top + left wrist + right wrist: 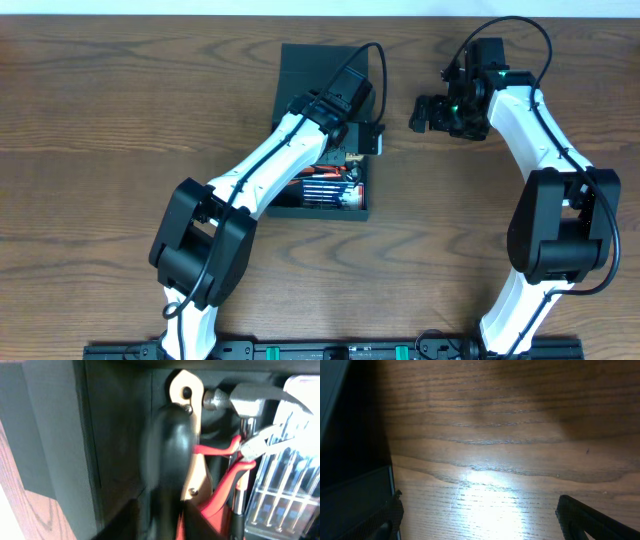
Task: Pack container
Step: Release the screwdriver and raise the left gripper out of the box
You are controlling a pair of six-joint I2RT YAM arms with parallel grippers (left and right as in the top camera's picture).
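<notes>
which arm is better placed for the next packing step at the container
Left. The left arm reaches over the open container, its wrist view filled by the hammer and pliers inside. The right arm holds open, empty jaws over the table beside it.

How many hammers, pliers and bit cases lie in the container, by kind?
Hammer: 1
Pliers: 1
Bit case: 1
Total in the container: 3

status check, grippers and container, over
Left gripper low over the open container, jaw state unclear. Right gripper open, empty, over table right of it. Hammer, red-handled pliers, bit case inside; nothing seen blocking.
</notes>
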